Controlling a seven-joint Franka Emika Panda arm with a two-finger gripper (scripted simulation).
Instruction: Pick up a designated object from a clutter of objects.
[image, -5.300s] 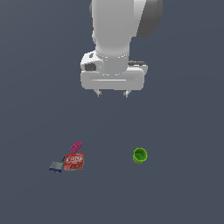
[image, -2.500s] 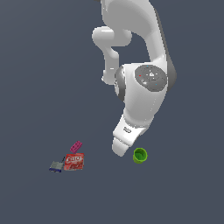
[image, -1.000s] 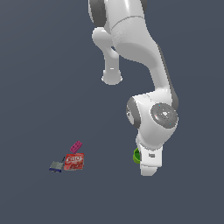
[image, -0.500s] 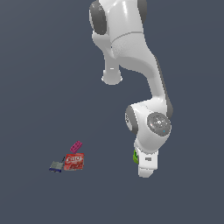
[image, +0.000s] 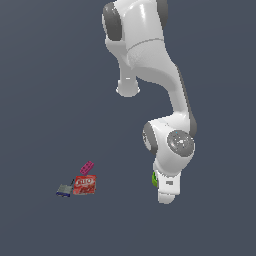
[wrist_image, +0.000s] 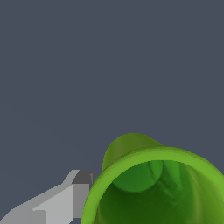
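The lime-green cup (wrist_image: 157, 188) fills the near part of the wrist view, and I look into its hollow inside. One grey finger (wrist_image: 65, 199) with a dark pad lies right against the outside of the cup's wall. The other finger is hidden. In the exterior view my gripper (image: 166, 196) is low over the ground and covers the cup, of which only a green sliver (image: 155, 178) shows at the hand's edge. Whether the jaws pinch the cup wall cannot be told.
The other items lie together well off to the exterior view's left: a magenta studded brick (image: 86, 167), a red box with white lettering (image: 84, 184) and a grey-blue flat item (image: 63, 190). The ground is plain dark grey.
The arm swung from high above the ground down onto the green cup. Over the last second the hand settled slightly lower over it. The cup and the other items have not moved.
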